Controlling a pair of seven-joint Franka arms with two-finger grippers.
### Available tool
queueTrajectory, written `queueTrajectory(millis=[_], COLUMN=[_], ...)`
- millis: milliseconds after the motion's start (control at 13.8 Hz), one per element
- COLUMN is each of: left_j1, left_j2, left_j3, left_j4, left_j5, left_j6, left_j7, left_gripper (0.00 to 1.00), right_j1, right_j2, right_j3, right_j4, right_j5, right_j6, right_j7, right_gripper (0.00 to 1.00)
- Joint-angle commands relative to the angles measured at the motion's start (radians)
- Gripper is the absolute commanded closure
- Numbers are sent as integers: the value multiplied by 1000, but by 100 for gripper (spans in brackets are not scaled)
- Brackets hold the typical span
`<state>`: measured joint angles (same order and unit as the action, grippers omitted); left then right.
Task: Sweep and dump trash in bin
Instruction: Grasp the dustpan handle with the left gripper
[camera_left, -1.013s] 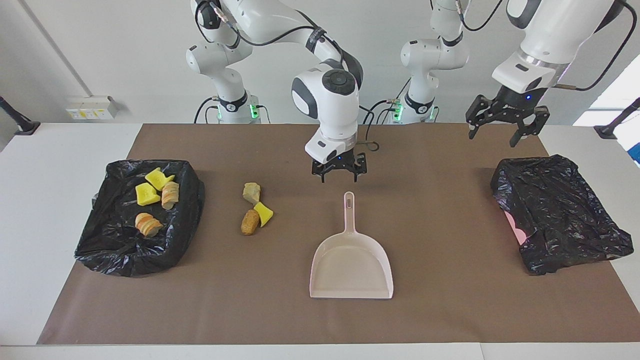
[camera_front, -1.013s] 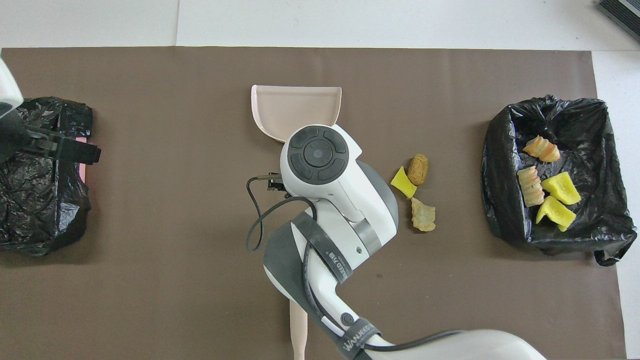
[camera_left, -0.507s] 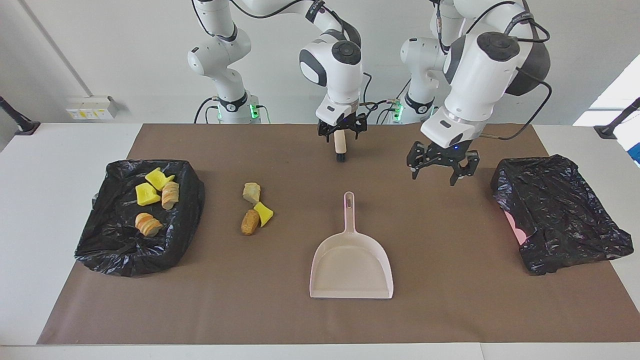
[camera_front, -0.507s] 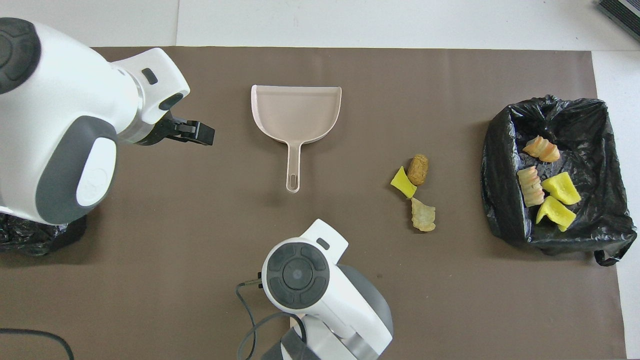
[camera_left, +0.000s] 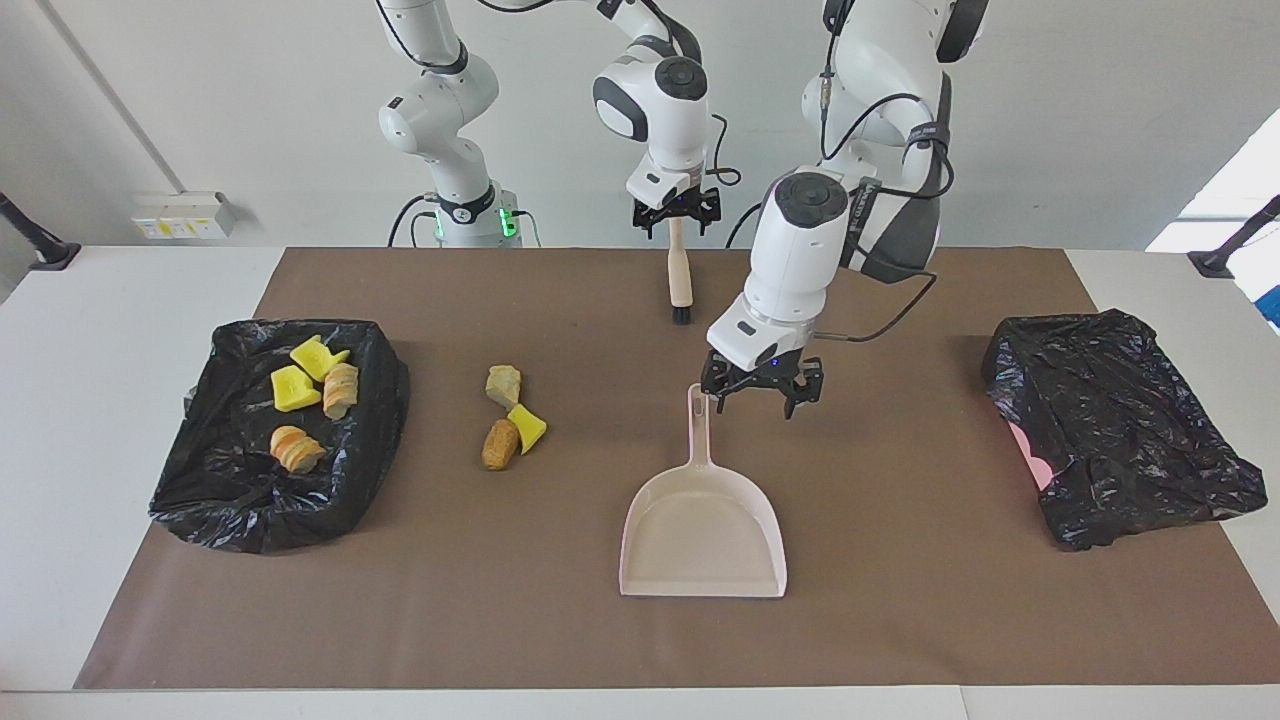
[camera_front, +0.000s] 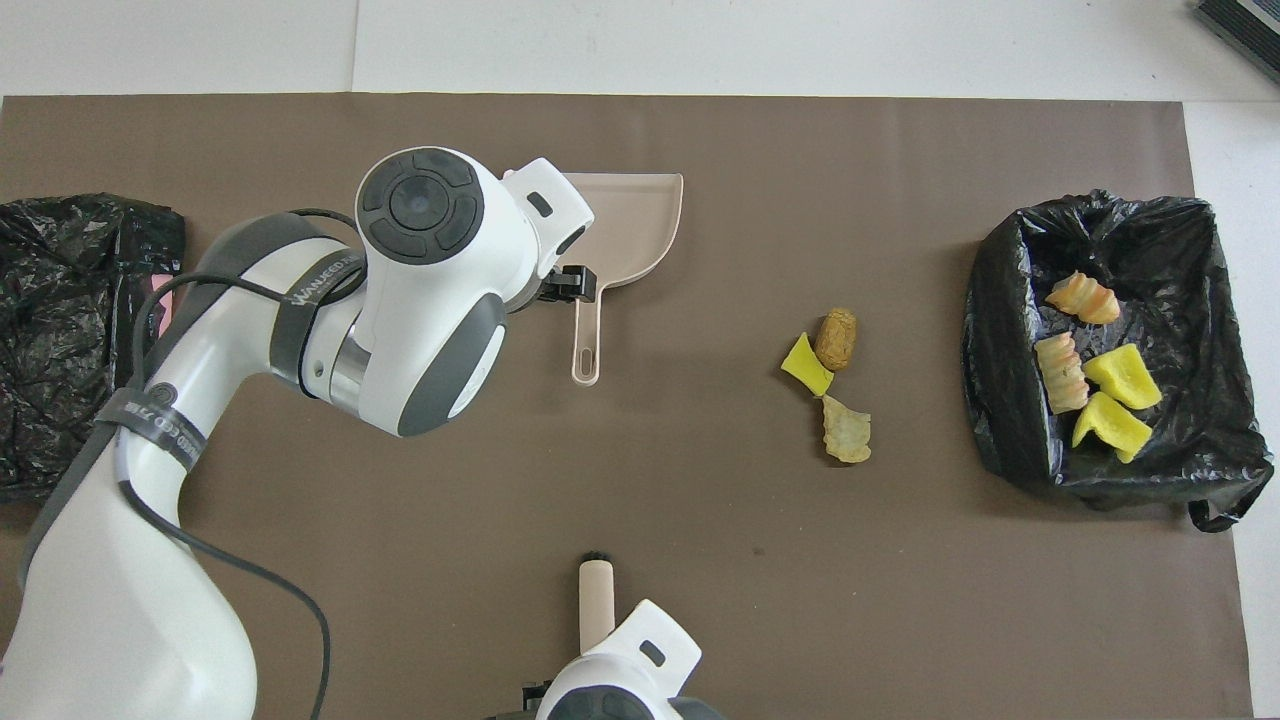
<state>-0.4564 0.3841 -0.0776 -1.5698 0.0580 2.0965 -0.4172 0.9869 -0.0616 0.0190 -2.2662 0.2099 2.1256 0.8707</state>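
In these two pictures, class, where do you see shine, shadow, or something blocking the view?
Facing view: the empty black bag shines in creased patches, and the dustpan throws a soft, faint shadow on the brown mat. Overhead view: the left arm blocks part of the dustpan.

Left end effector (camera_left: 760, 393) open beside dustpan (camera_left: 702, 530) handle, right end effector (camera_left: 678, 215) open above brush (camera_left: 680, 285), three trash lumps (camera_left: 510, 428) on mat.

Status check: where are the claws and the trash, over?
Left claw open over the dustpan handle. Right claw at the brush. Three trash pieces loose beside the bin. Nothing blocking.
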Motion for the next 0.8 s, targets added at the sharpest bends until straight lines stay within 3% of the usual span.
queueTrajectory(millis=[0, 362, 724], left_j1=[-22, -76, -84], left_j2=[31, 98, 125], left_j3=[15, 16, 15], left_j4=[-6, -6, -7], left_j5=[20, 23, 51], left_j6=[65, 88, 100], left_j7=[-34, -60, -89], left_gripper=[0, 0, 0], right_j1=[38, 107, 107], right_j2=[-40, -47, -40], right_j3=[-2, 2, 2], right_j4=[-90, -157, -161], right_j5=[19, 19, 19], right_j6=[48, 117, 134], right_j7=[62, 115, 114], right_gripper=[0, 0, 1])
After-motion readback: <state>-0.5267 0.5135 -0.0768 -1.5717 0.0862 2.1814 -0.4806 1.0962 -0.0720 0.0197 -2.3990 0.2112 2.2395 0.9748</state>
